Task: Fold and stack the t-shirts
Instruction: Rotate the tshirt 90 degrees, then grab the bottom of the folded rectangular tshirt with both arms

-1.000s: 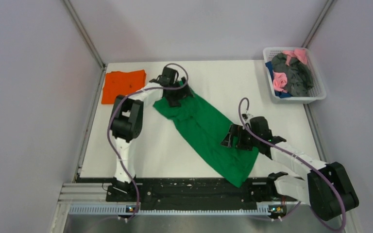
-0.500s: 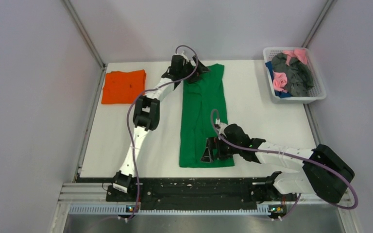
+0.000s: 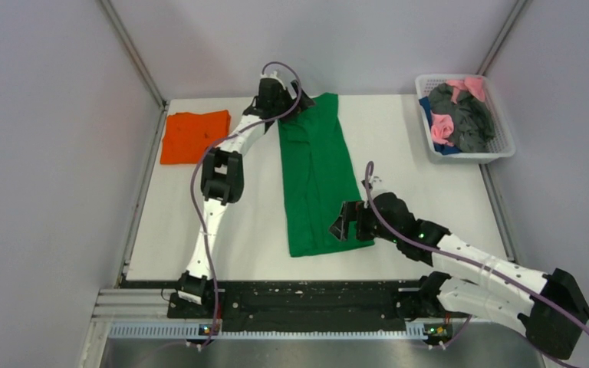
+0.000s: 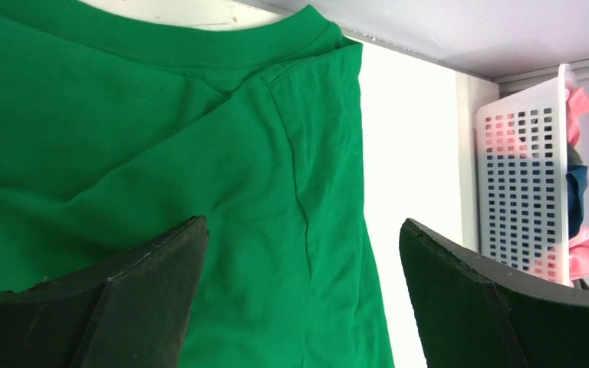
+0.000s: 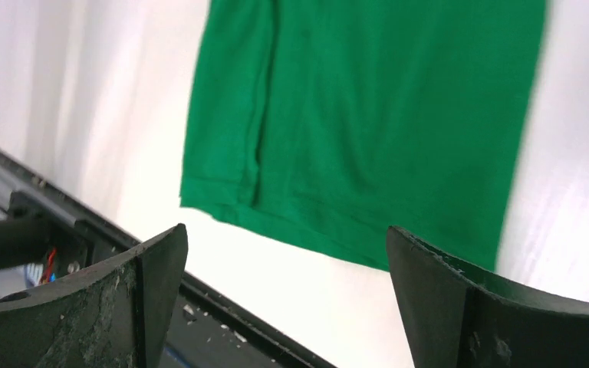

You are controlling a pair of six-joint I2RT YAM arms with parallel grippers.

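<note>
green t-shirt point(image 3: 318, 180) flat on table point(image 3: 429, 199), narrow strip, long axis far-to-near | left gripper point(image 3: 285, 103) jaws wide, empty, at collar end | right gripper point(image 3: 347, 225) jaws wide, empty, at hem's right corner | orange t-shirt point(image 3: 194, 136) folded, far left, nearer left arm | likely next: hem toward collar

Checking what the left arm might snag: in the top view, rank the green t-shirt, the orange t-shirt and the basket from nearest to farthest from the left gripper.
1. The green t-shirt: its collar end lies right at the left gripper, far side, centre.
2. The orange t-shirt: folded, far left corner.
3. The basket: far right corner.
</note>
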